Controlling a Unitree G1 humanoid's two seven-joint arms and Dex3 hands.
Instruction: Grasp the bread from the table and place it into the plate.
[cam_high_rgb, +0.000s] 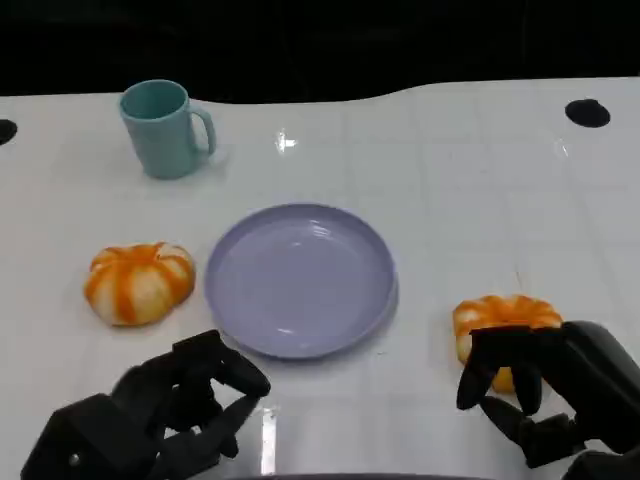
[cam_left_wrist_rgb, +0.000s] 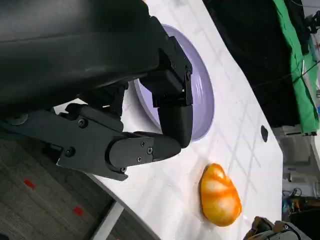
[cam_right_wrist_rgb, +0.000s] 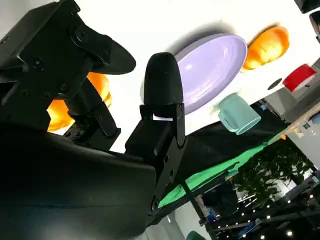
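Bread (cam_high_rgb: 500, 318), orange-and-white bun on the table (cam_high_rgb: 450, 180) right of the lilac plate (cam_high_rgb: 300, 278) — right hand (cam_high_rgb: 545, 390) over it, fingers nearly closed, just starting to open; risk: a shallow grasp lets it slip — second bun (cam_high_rgb: 138, 282) lies left, left hand (cam_high_rgb: 160, 415) empty, fingers nearly closed.

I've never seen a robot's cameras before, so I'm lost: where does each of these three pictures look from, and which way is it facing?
Head view: from the robot's head or chest, down at the white table; left hand and right hand below.
Left wrist view: behind the left hand, facing the round lilac plate.
Right wrist view: behind the right hand, over one orange-and-white bread roll.
All share the plate; the teal mug is in two.
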